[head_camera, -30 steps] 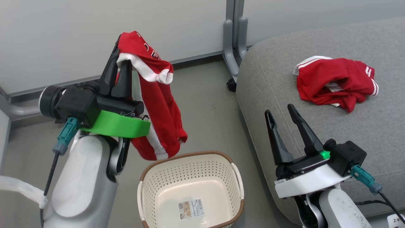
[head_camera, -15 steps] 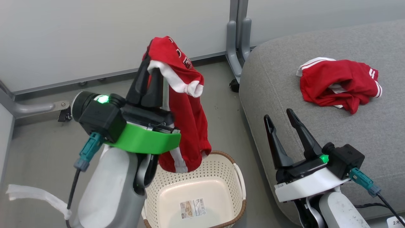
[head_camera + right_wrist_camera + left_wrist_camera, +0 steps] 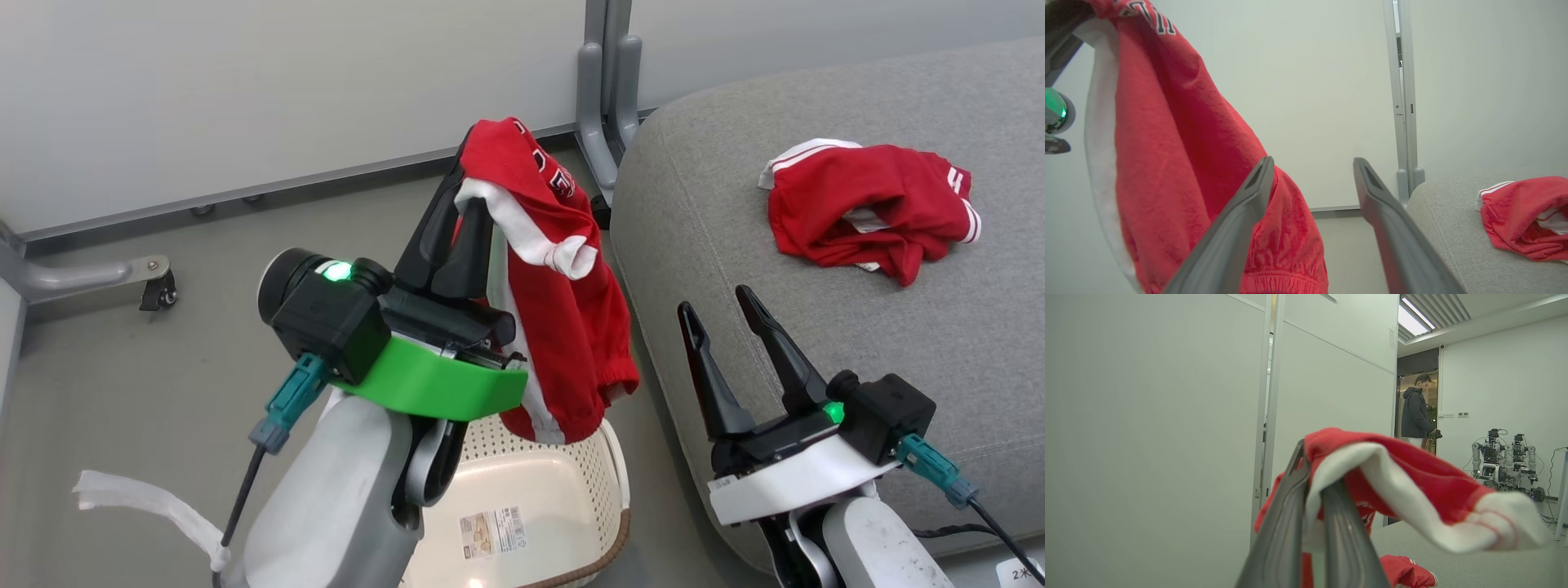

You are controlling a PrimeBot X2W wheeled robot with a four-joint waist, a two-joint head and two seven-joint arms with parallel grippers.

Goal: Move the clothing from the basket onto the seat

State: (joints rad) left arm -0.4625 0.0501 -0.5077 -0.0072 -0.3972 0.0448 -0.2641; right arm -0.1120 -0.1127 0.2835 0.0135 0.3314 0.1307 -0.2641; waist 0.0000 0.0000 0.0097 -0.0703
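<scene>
— What's where?
— One red garment (image 3: 563,327) hangs pinched in the closed left end effector (image 3: 469,196), above the basket's (image 3: 608,469) far rim, beside the seat's (image 3: 735,245) edge. The second garment (image 3: 865,212) lies crumpled on the seat, well in from that edge.
— Right end effector (image 3: 715,298)?
— Open, empty, over the seat's edge.

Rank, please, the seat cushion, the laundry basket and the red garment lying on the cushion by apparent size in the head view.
1. Seat cushion: clearly largest.
2. Laundry basket and red garment lying on the cushion: visible parts look alike; the left arm hides part of the basket, so unranked.
</scene>
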